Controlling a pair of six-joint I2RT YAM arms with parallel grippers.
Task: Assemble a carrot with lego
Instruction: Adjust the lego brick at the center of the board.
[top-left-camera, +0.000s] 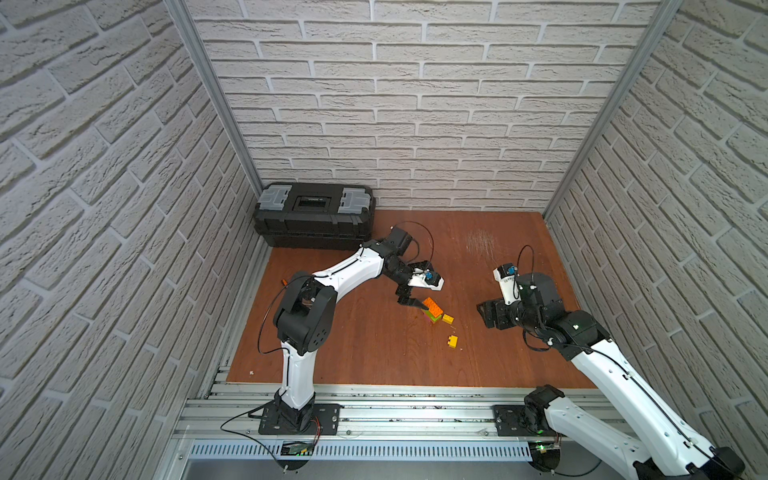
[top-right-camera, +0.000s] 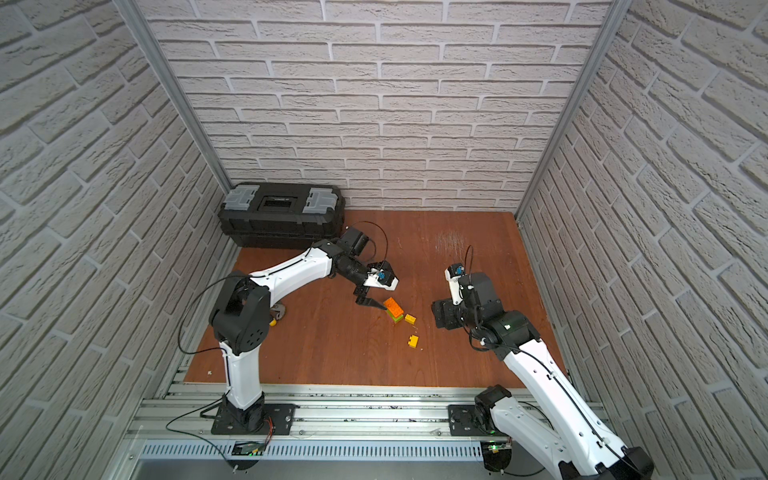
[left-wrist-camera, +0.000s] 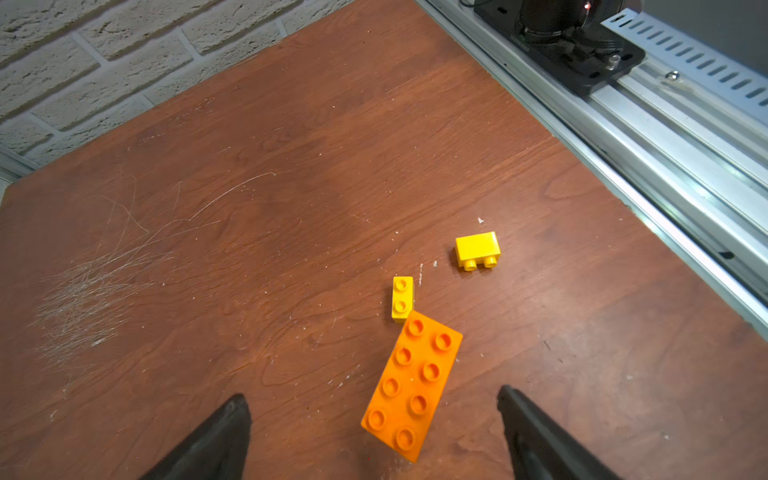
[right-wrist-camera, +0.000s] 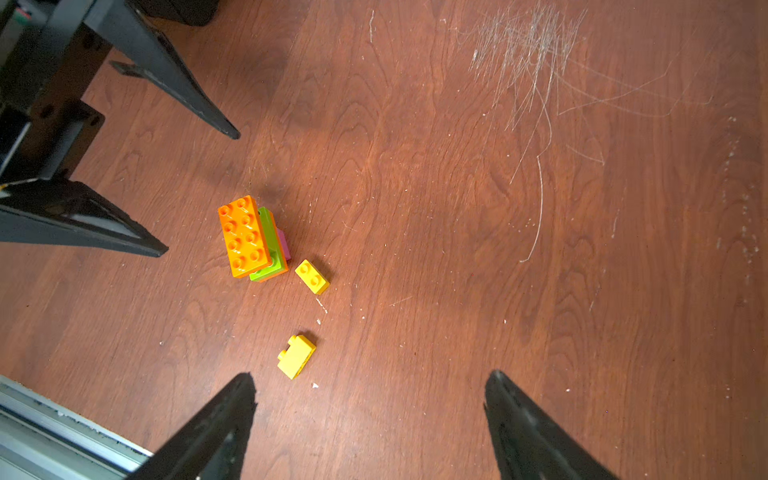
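Note:
The carrot (top-left-camera: 431, 311) (top-right-camera: 393, 309) is a small stack of joined lego: an orange oblong on top (right-wrist-camera: 244, 237), then lime green, orange and pink layers (right-wrist-camera: 283, 243). It stands on the wooden table near the middle. One yellow brick (right-wrist-camera: 312, 276) (left-wrist-camera: 402, 297) lies studs-up right beside it. Another yellow brick (right-wrist-camera: 296, 356) (left-wrist-camera: 477, 249) lies on its side a little nearer the front rail. My left gripper (top-left-camera: 413, 303) (left-wrist-camera: 372, 395) is open just over the carrot's end, holding nothing. My right gripper (top-left-camera: 483, 316) (right-wrist-camera: 370, 376) is open and empty, to the right of the bricks.
A black toolbox (top-left-camera: 313, 216) (top-right-camera: 282, 216) stands at the back left corner. An aluminium rail (top-left-camera: 374, 399) runs along the table's front edge. Brick-patterned walls close in three sides. A small tool (top-right-camera: 279, 311) is partly hidden behind the left arm's elbow.

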